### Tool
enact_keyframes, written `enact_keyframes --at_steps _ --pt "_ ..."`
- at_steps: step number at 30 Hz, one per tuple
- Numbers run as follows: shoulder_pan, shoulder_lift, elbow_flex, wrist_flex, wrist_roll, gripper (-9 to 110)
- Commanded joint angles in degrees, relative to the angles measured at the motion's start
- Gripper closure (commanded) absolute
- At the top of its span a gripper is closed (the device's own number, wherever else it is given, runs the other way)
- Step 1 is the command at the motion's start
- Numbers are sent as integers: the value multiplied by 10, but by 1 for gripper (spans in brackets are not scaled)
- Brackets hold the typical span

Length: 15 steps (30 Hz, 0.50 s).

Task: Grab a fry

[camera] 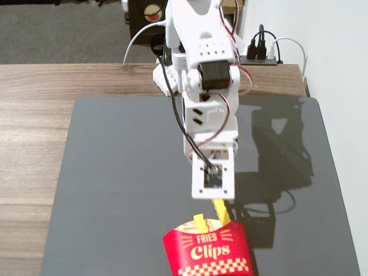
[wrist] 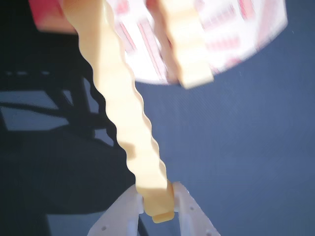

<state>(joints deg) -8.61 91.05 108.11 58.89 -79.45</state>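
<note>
In the wrist view the gripper (wrist: 156,204) comes in from the bottom edge. Its two white fingers (wrist: 189,209) are squeezed on the end of a fry (wrist: 129,115), one finger on each side. The fry is long, pale yellow and wavy along its edges. It runs from the fingers up and to the left, all the way to the top of the picture. Its square end sits between the fingers.

A second fry (wrist: 189,46) is near the top of that view, to the right of the held one. It looks blurry. Behind both is the white inside of the carton (wrist: 236,34), with red marks on it.

In the fixed view the gripper (camera: 217,198) hangs down from the white arm (camera: 201,75). The held fry (camera: 221,211) pokes out just under it, tilted, with its low end at the carton's mouth. The other fry (camera: 199,222) stands in the red "Fries Clips" carton (camera: 208,253), just to the left. The carton sits on a dark grey mat (camera: 115,184), and the mat lies on a wooden table (camera: 34,115).
</note>
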Motion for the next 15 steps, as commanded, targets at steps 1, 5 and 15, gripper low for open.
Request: enact_keyframes --at_steps 1,5,15 --pt "-2 86 54 -7 11 101" --pt "-1 158 128 -8 29 101" --pt "57 297 199 83 32 101"
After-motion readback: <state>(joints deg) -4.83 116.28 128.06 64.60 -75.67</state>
